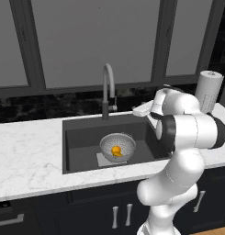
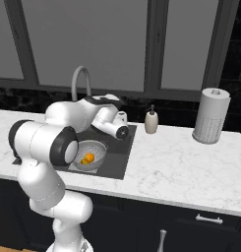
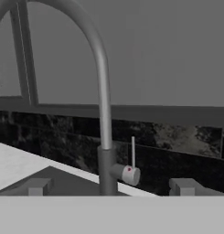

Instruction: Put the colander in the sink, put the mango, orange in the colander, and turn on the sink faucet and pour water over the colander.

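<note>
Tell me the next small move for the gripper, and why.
Probably ease the open gripper forward to the lever on the faucet. The colander already sits in the sink with orange fruit inside, no water shows at the spout, and the hand view has the lever straight ahead between the fingertips, not yet touched.
</note>
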### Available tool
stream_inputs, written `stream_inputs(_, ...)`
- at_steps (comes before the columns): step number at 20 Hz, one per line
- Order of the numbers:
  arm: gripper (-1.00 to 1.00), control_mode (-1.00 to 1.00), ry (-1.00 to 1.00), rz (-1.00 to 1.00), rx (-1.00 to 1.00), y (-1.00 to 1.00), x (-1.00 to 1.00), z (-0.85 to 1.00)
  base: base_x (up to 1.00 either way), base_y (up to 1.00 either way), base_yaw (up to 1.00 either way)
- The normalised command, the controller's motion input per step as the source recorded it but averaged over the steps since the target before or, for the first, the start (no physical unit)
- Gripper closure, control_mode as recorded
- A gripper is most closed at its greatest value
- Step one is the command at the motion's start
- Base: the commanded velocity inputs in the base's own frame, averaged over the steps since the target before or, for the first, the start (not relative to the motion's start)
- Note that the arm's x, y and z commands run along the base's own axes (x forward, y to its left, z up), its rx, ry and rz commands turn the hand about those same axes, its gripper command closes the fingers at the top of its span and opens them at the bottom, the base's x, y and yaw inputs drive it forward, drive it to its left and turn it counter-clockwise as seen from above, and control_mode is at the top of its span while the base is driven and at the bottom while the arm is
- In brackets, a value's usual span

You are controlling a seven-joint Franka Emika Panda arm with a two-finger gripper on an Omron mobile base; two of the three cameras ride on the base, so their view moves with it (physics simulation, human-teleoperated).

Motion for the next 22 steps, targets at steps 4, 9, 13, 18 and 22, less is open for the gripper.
stream_inputs(4,-1.00,-1.00,-0.01,0.12,0.00,0.04,0.24,-0.10,0.00,0.00,0.00)
stream_inputs(9,-1.00,-1.00,-0.01,0.16,0.03,0.08,0.20,-0.15,0.00,0.00,0.00)
stream_inputs(13,-1.00,-1.00,-0.04,0.16,0.03,0.22,0.07,-0.09,0.00,0.00,0.00)
stream_inputs(18,-1.00,-1.00,-0.04,0.08,0.00,0.18,0.03,0.00,0.00,0.00,0.00)
stream_inputs(22,-1.00,-1.00,-0.01,0.07,0.00,0.15,0.06,0.00,0.00,0.00,0.00)
